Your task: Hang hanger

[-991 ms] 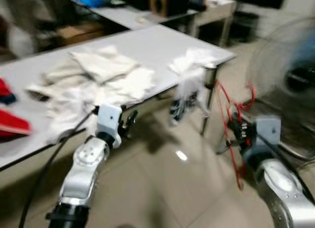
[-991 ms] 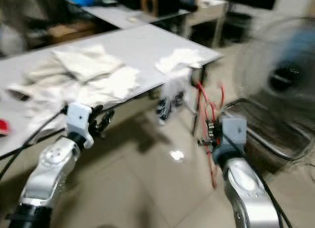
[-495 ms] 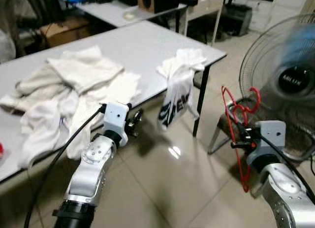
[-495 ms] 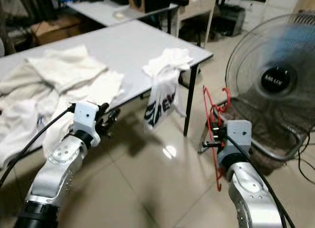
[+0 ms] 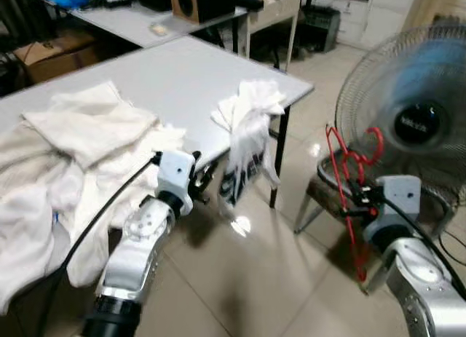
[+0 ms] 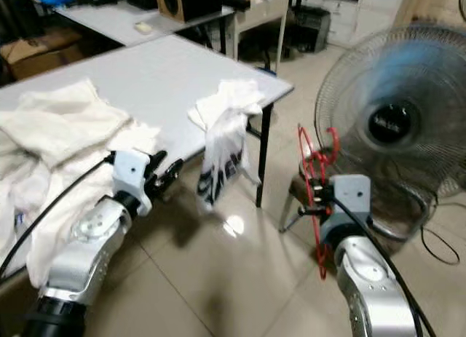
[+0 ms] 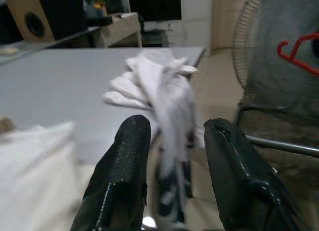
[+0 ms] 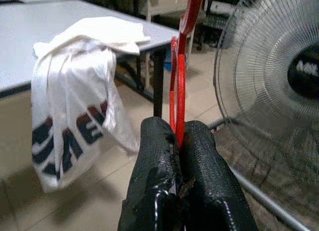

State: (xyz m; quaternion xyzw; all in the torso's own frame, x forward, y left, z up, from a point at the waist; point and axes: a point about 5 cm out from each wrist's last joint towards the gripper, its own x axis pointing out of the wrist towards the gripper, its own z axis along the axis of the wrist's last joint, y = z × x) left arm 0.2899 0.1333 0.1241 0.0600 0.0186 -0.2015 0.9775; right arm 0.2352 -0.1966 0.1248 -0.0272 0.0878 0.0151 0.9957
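Note:
A red wire hanger point(image 5: 348, 178) stands upright in my right gripper point(image 5: 358, 203), whose black fingers point(image 8: 199, 161) are shut on its red bar point(image 8: 178, 102). Its hook point(image 5: 376, 139) rises in front of a standing fan point(image 5: 413, 119). My left gripper point(image 5: 204, 178) is open with nothing between its fingers point(image 7: 124, 166); it hovers by the front edge of the grey table point(image 5: 145, 75). A white shirt with dark lettering point(image 5: 246, 144) hangs off the table's corner, just beyond the left gripper point(image 7: 172, 156).
A heap of white clothes point(image 5: 65, 155) covers the left part of the table. The running fan stands on the right on a low stool point(image 5: 328, 199). More tables with a speaker point(image 5: 191, 1) lie behind. Tiled floor point(image 5: 247, 279) stretches between the arms.
The camera has swung and closed in, so the table, shirt and fan have shifted in view. Both arms have swung along with it, the right still gripping the hanger.

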